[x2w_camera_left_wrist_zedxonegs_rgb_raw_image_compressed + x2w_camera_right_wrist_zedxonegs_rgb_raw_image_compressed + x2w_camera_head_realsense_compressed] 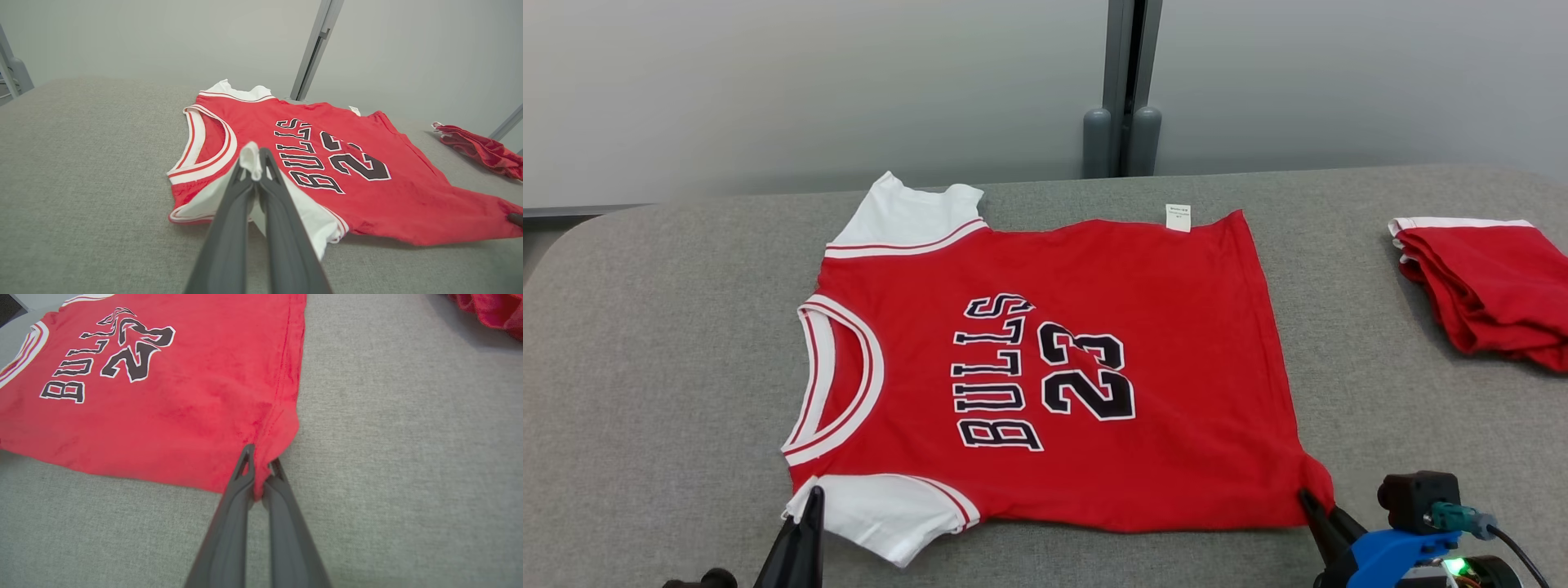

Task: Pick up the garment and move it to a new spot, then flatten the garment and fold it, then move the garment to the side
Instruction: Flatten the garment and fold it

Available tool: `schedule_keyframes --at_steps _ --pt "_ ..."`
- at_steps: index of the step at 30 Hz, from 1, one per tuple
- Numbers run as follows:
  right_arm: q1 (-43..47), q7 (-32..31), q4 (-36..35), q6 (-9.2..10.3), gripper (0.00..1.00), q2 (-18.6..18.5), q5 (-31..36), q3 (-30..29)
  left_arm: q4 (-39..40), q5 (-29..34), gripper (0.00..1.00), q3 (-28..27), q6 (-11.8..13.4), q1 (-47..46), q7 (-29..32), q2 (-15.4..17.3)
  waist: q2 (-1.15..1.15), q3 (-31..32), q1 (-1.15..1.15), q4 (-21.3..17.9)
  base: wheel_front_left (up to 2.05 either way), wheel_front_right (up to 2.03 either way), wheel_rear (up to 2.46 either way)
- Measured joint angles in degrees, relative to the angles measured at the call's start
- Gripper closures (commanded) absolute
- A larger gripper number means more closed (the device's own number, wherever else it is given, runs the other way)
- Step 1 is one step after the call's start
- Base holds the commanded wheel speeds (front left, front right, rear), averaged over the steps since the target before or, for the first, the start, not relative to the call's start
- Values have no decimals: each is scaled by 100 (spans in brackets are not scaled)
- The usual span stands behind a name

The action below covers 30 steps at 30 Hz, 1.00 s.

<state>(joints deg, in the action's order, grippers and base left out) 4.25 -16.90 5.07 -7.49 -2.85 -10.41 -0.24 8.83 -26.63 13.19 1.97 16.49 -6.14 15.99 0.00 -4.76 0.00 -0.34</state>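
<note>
Head view has the jersey [1054, 367] flat on the table [645, 367], long axis left-right, collar [876, 371] pointing left. My left tool [255, 159] clenches its near white sleeve [882, 510]; my right tool [261, 457] clenches the near hem corner [1315, 483].

The shirt [1176, 327] is red with white sleeves, red-striped white trim and black, white-edged "BULLS 23". The counter [645, 367] is speckled grey. The folded cloth [1494, 286] is red, white-edged. The fingers [229, 237] are dark grey.
</note>
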Motion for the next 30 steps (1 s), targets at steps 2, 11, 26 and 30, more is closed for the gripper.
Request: schedule_keyframes --at_steps 2,11,26,30 --pt "-90 -52 137 0 100 1 -22 25 -102 24 100 14 -36 -166 9 31 0 5 0 -3 0 0 0" --pt "-747 -129 571 0 100 3 -294 31 -566 265 100 101 -204 -1295 110 179 0 -106 0 -47 0 0 0" --pt "-1894 769 1664 0 100 0 -786 -44 -2604 631 100 188 -169 -3442 -668 -285 0 -701 1 -203 0 0 0" --pt "-2128 953 1902 0 100 1 -788 73 -2902 706 100 133 -144 -3699 -789 -288 0 -865 1 -230 0 0 0"
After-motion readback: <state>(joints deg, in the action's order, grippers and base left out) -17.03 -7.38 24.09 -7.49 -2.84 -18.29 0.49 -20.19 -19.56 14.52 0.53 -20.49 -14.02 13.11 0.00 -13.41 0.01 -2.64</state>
